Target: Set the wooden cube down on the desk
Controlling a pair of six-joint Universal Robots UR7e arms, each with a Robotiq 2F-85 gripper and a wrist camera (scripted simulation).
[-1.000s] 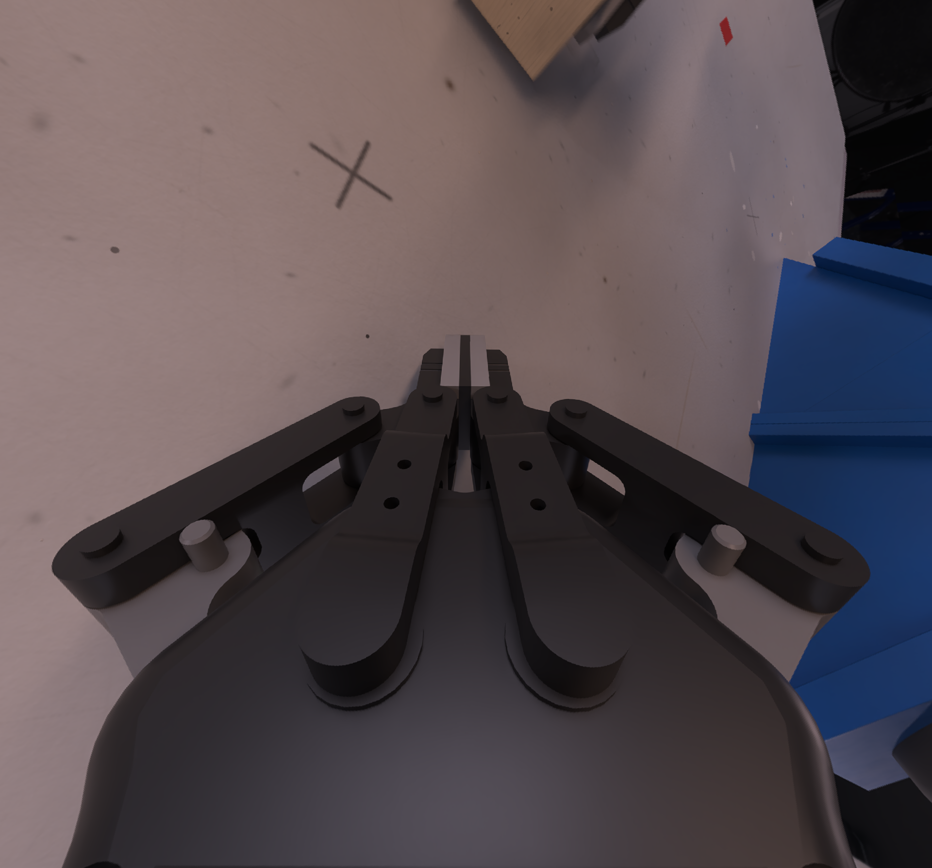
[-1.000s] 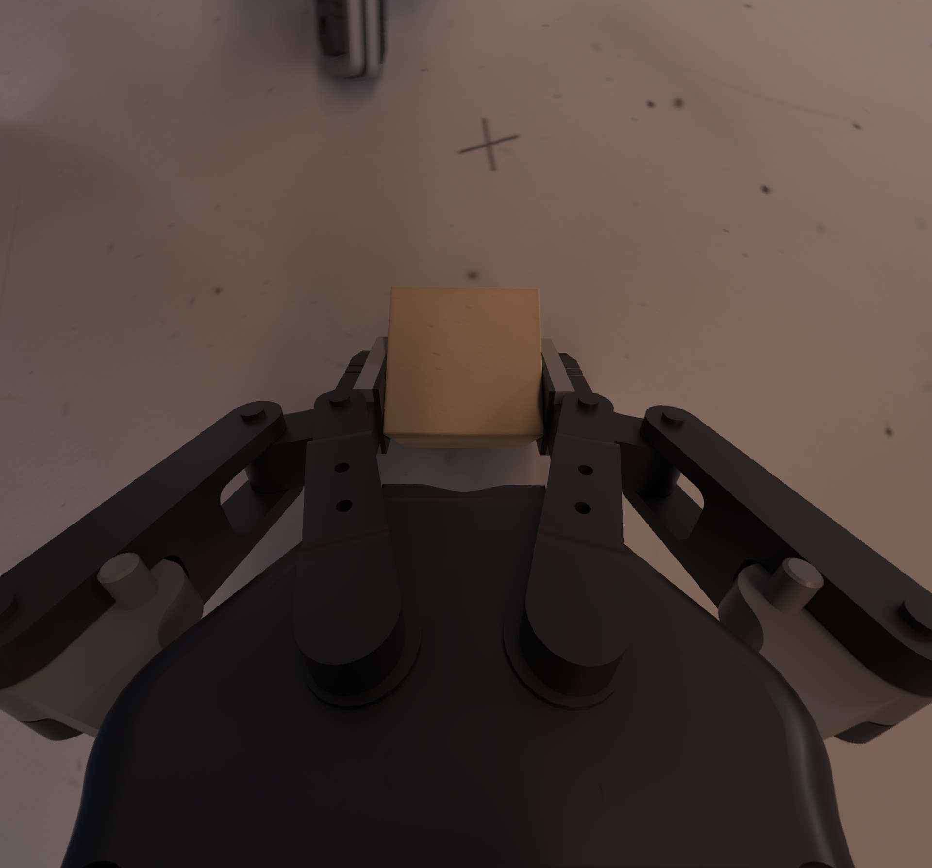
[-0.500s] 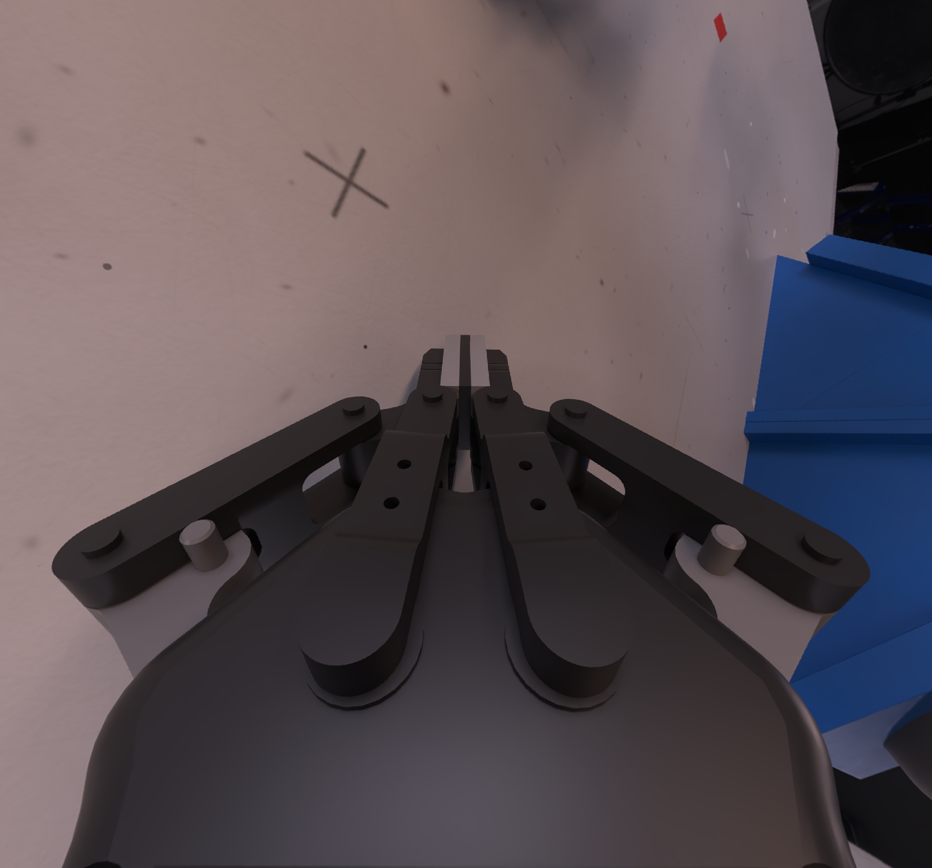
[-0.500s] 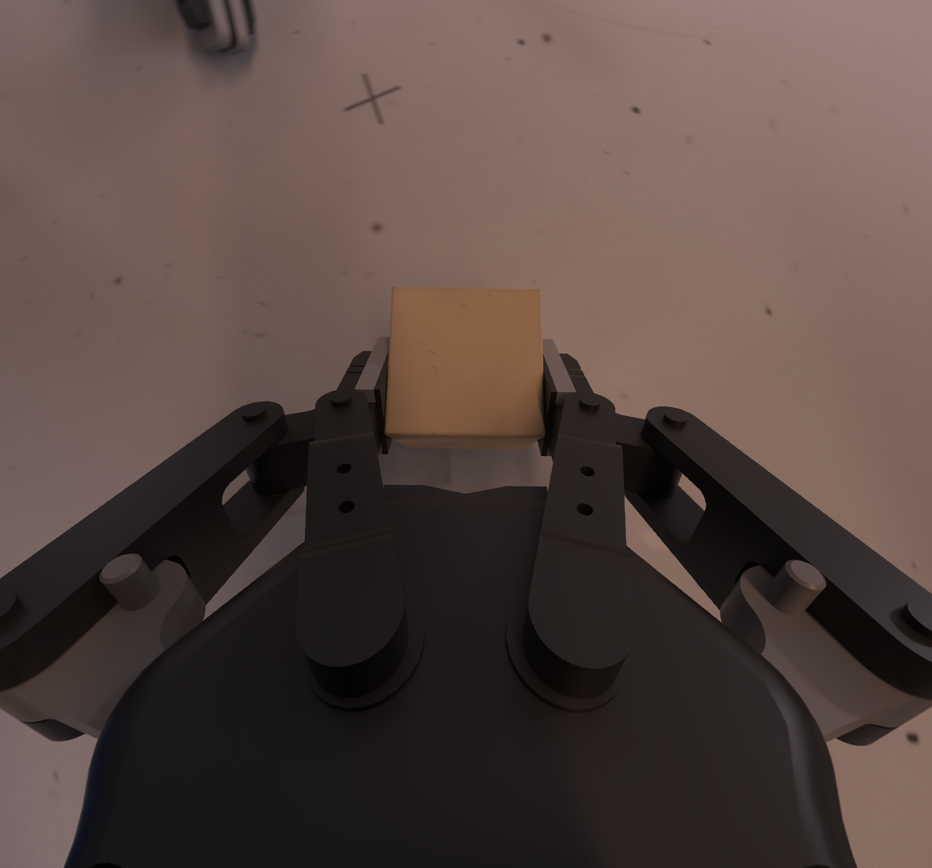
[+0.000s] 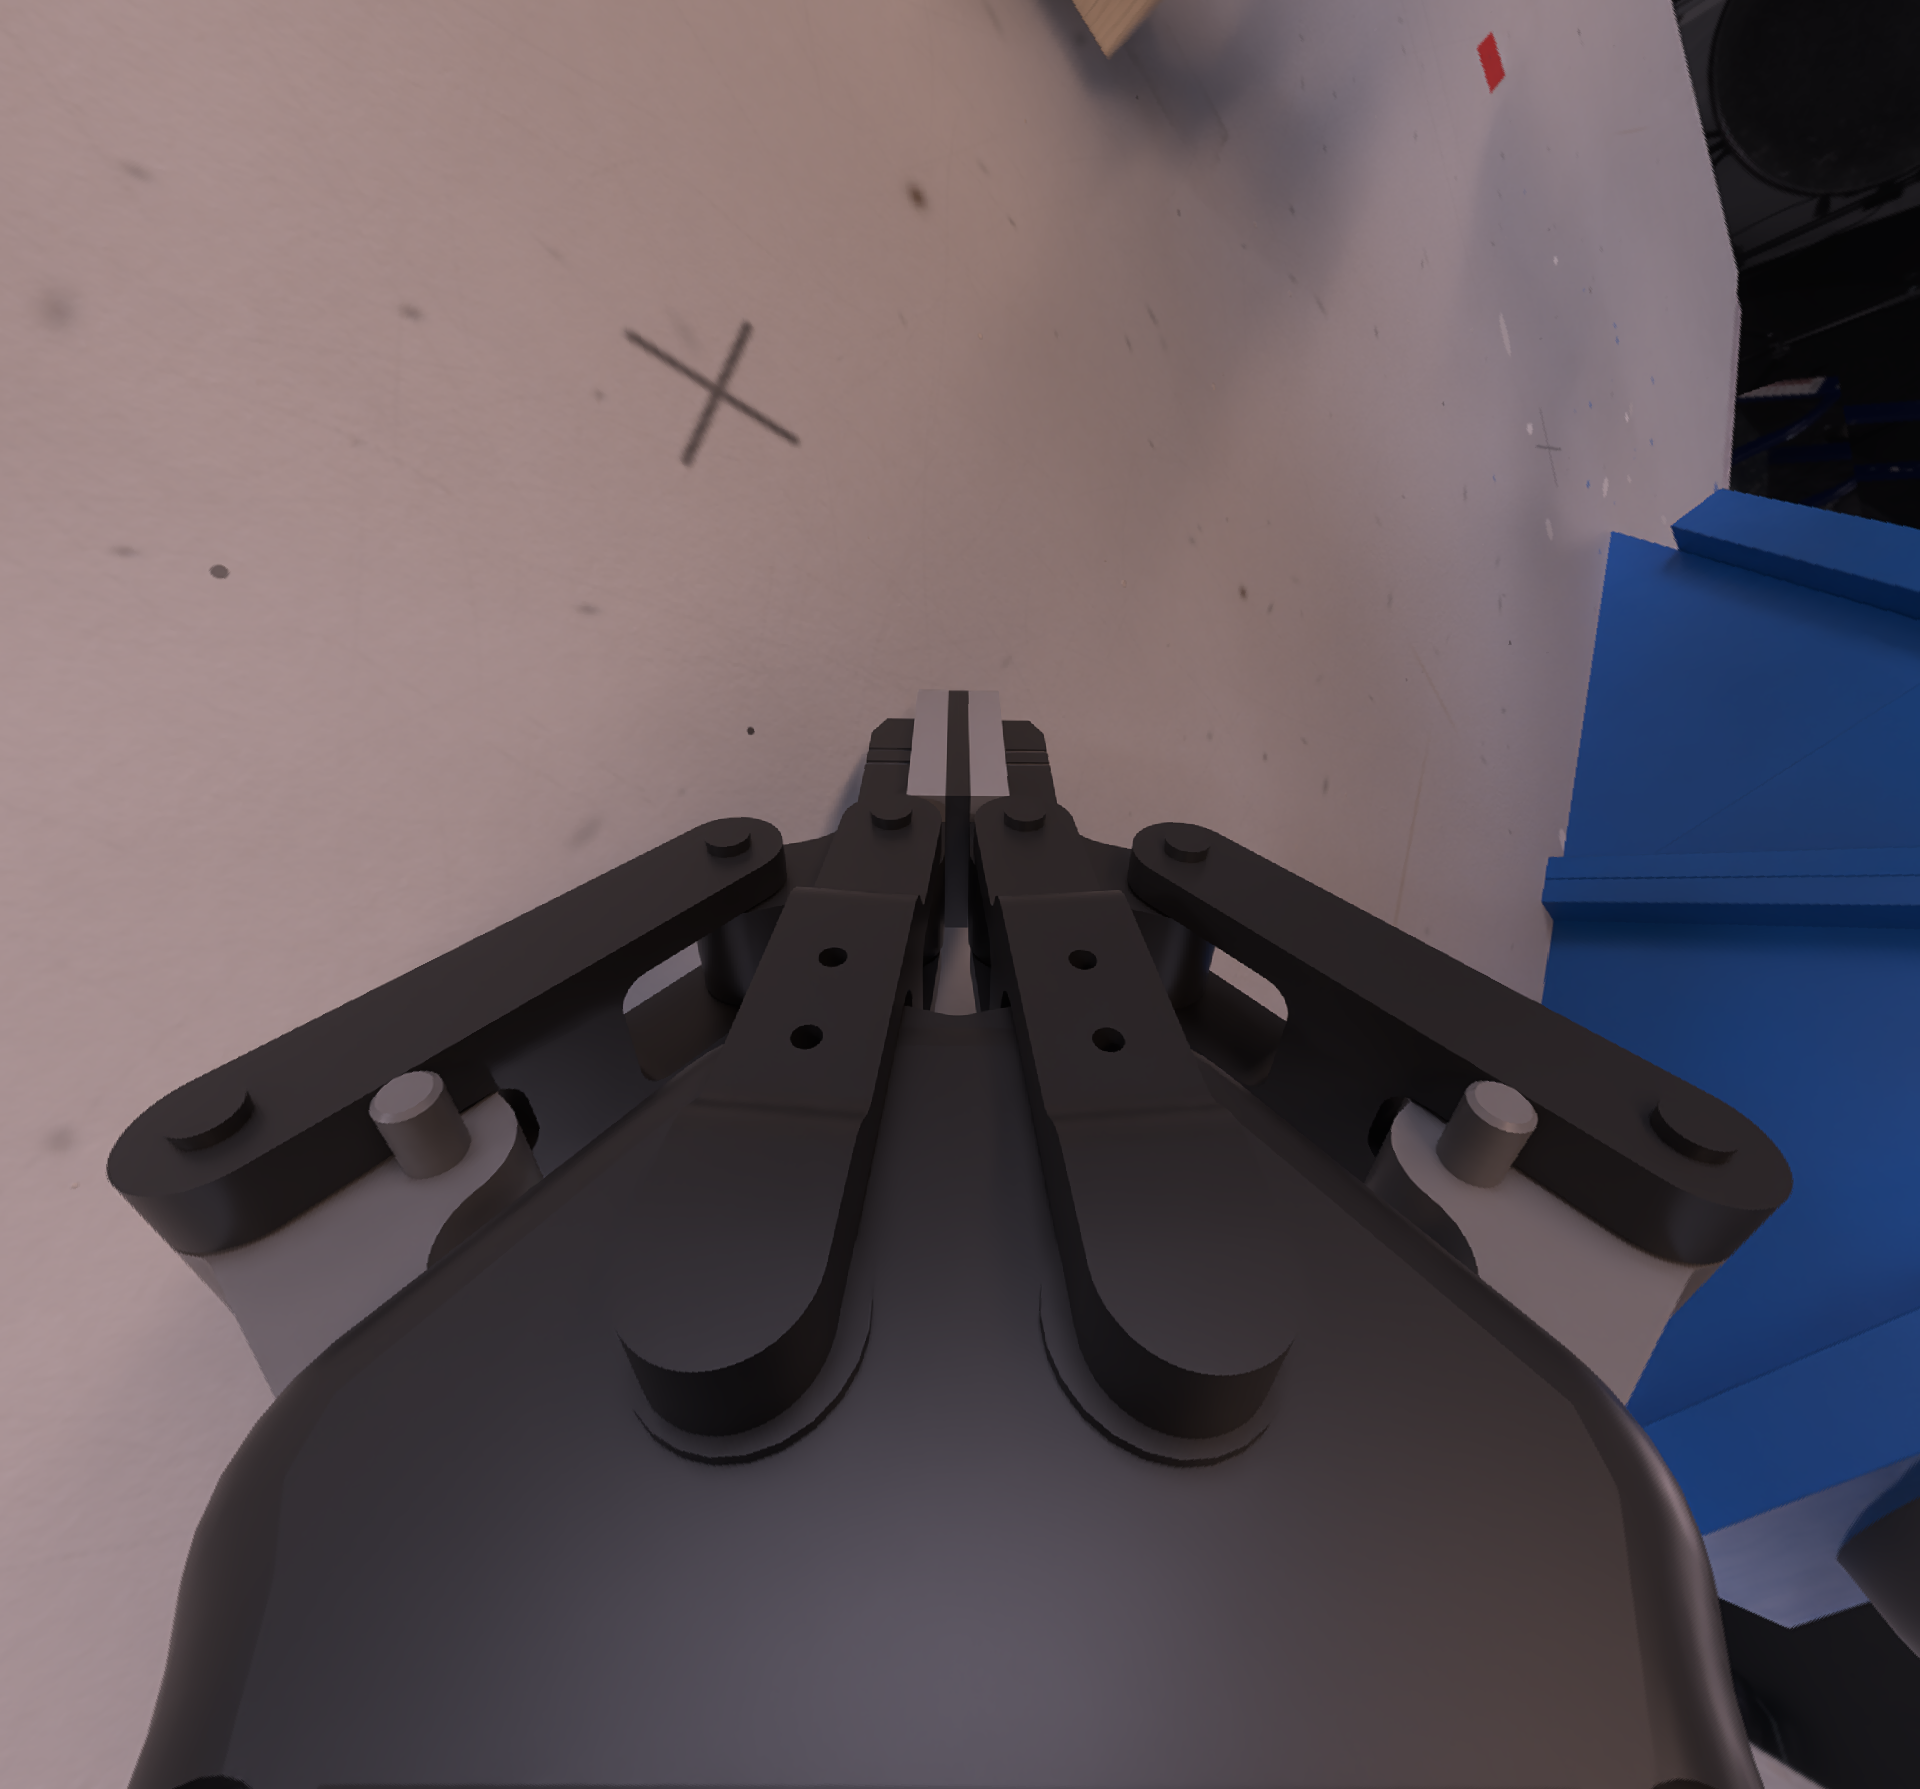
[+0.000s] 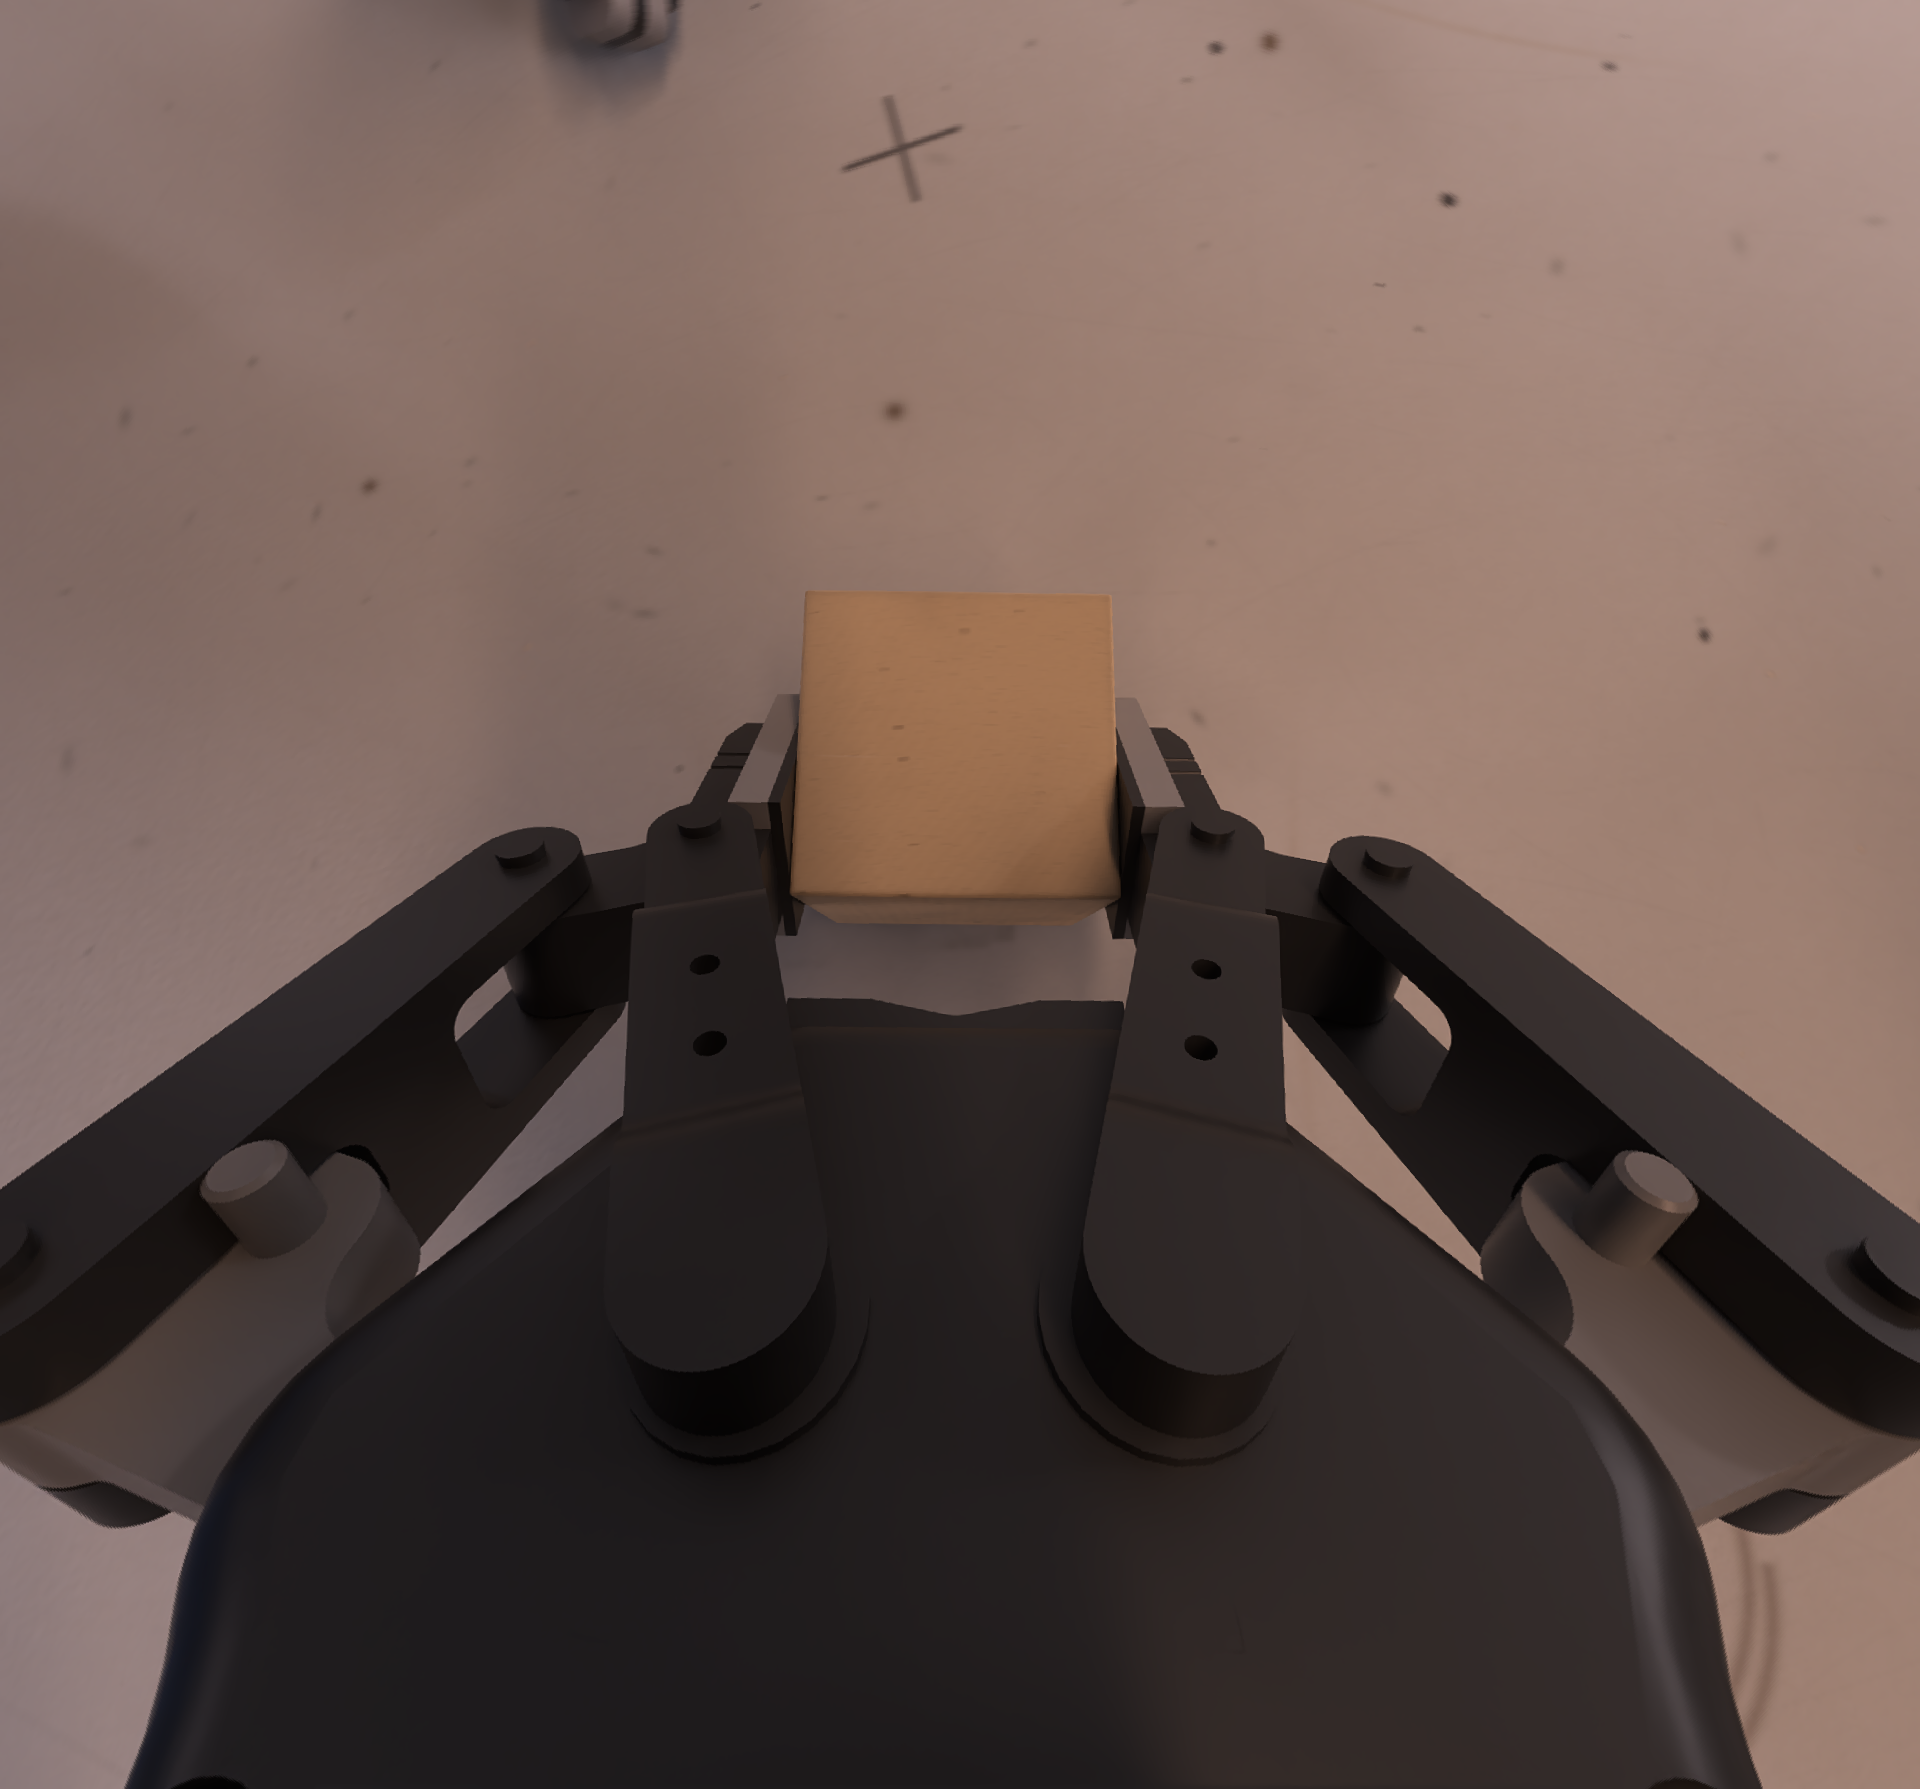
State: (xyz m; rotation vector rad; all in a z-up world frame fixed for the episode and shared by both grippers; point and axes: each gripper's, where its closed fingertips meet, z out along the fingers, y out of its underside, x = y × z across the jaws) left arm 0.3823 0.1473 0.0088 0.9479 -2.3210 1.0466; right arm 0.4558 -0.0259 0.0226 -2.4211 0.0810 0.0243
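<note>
The right gripper (image 6: pixel 954 783), clamped on the pale square wooden cube (image 6: pixel 951 752), has drawn back from the desk's (image 6: pixel 1455 492) pencilled cross (image 6: pixel 902 147), not yet lowering; the left gripper (image 5: pixel 958 747) stays closed, empty.

The counter (image 5: pixel 416 804) is pale pinkish white, freckled with small dark specks and bearing a thin dark grey cross mark (image 5: pixel 715 394). A small red patch (image 5: pixel 1492 62) sits near its far edge. The wooden cube (image 6: pixel 951 752) is light tan with faint grain and a few tiny darker flecks. The right end effector (image 6: pixel 954 804) is matt black, with grey pads (image 6: pixel 1132 763) and pale grey pins at the linkages. The left end effector (image 5: pixel 958 742) has the same black links and light grey pads. A bright blue structure (image 5: pixel 1745 908) borders the counter.
</note>
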